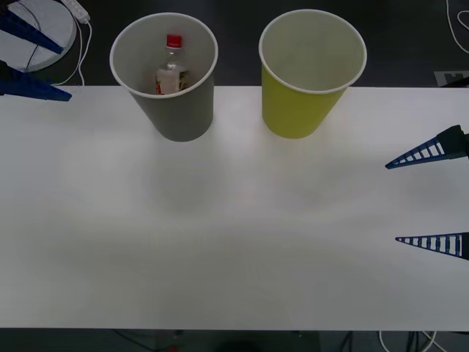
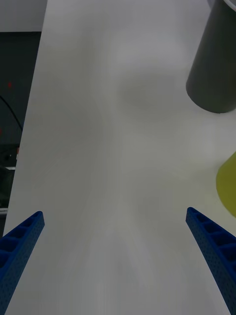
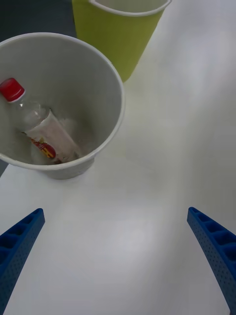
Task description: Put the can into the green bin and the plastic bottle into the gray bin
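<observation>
The gray bin [image 1: 179, 117] stands at the back left of the white table, and the plastic bottle [image 1: 171, 72] leans inside it with its red cap up. To its right stands the green bin [image 1: 297, 110]; its pale inside shows nothing. The can is out of view. My left gripper [image 1: 66, 73] is open at the table's far left corner, left of the gray bin. The left wrist view looks past that gripper [image 3: 115, 211] into the gray bin [image 3: 83, 88] at the bottle [image 3: 44, 133], with the green bin [image 3: 118, 39] beyond. My right gripper [image 1: 392, 203] hangs open at the right edge.
The right wrist view has the open right gripper [image 2: 114, 212] over bare table, with the gray bin [image 2: 216, 64] and green bin [image 2: 227, 184] to one side. A white round object with a cable [image 1: 37, 29] lies on the dark floor behind the table [image 1: 220, 242].
</observation>
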`<state>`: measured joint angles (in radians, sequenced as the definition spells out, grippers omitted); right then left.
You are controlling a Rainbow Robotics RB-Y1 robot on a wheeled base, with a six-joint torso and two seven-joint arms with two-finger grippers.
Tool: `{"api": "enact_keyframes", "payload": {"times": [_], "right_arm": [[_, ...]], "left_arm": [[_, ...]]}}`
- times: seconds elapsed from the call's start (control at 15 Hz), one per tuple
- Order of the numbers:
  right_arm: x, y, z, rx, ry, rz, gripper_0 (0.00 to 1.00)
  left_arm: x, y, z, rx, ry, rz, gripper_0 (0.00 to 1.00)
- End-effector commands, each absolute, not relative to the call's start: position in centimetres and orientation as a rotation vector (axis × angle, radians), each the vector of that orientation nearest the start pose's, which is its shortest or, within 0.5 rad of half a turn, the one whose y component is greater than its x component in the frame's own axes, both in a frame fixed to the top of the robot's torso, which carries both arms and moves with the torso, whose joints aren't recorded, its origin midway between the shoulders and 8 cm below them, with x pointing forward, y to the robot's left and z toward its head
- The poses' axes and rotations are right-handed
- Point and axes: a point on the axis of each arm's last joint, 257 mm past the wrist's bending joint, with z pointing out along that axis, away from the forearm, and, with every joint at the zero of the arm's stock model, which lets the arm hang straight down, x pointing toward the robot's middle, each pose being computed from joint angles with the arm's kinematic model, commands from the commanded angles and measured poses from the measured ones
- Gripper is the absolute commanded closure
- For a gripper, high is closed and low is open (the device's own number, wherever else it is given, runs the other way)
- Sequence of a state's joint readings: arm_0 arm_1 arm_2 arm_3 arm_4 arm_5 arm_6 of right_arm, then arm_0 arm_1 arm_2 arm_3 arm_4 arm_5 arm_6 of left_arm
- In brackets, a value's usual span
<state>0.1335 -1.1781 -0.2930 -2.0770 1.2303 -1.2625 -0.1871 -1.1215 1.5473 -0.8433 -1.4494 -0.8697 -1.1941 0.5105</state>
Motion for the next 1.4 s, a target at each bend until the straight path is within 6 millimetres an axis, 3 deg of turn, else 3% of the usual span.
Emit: {"api": "enact_keyframes", "payload": {"times": [0.07, 0.4, 1.07, 1.4], "right_arm": [[33.0, -24.8, -11.4, -1.735, 1.494, 0.293, 0.00], [33.0, -24.8, -11.4, -1.735, 1.494, 0.293, 0.00], [33.0, -24.8, -11.4, -1.735, 1.494, 0.293, 0.00], [33.0, -24.8, -11.4, -1.735, 1.494, 0.293, 0.00]], "left_arm": [[46.5, 27.8, -0.4, 1.386, 1.868, -0.398, 0.00], [45.9, 26.9, -2.7, 1.334, 1.801, -0.439, 0.00], [39.3, 26.0, -5.9, 1.387, 1.679, -0.478, 0.00], [36.4, 27.4, -7.6, 1.505, 1.590, -0.398, 0.00]]}}
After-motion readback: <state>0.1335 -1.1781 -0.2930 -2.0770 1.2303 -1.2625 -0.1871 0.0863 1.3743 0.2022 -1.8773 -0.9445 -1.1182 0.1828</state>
